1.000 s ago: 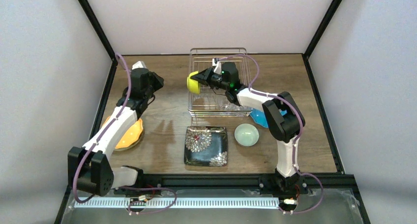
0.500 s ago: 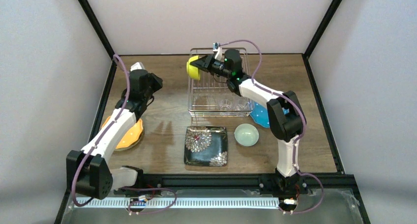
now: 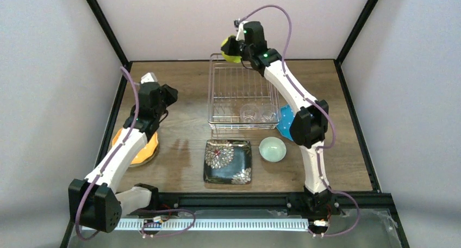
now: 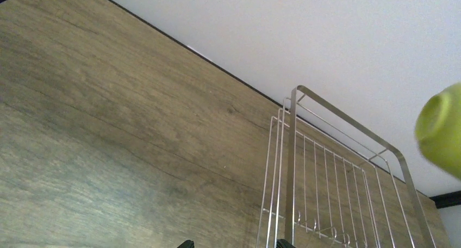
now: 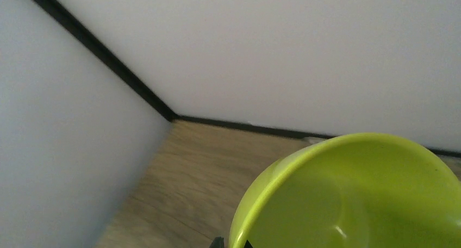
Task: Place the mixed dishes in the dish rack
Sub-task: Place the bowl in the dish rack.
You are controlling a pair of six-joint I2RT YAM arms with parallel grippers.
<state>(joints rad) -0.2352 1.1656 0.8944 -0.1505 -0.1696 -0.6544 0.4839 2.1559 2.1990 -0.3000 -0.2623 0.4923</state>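
Note:
My right gripper [image 3: 235, 45] is shut on the rim of the small yellow-green bowl [image 3: 230, 48], held high above the far edge of the dish rack [image 3: 217, 90]. The right wrist view shows that bowl [image 5: 353, 199] tilted, with its rim pinched at the right gripper [image 5: 232, 242]. Two clear glass cups [image 3: 257, 113] stand at the rack's near end. My left gripper [image 3: 168, 94] hovers open and holds nothing, left of the rack and above the orange plate [image 3: 145, 152]. The left wrist view has the rack [image 4: 326, 193] and the raised bowl [image 4: 443, 131].
The black square floral plate [image 3: 228, 161] lies in front of the rack, with the mint bowl [image 3: 272, 149] to its right. The blue plate [image 3: 284, 125] shows partly behind the right arm. Black frame posts rise at the table's back corners.
The right arm has lifted the yellow-green bowl from beside the rack's left rim up and back to above its far edge. The left arm has drawn slightly back and left.

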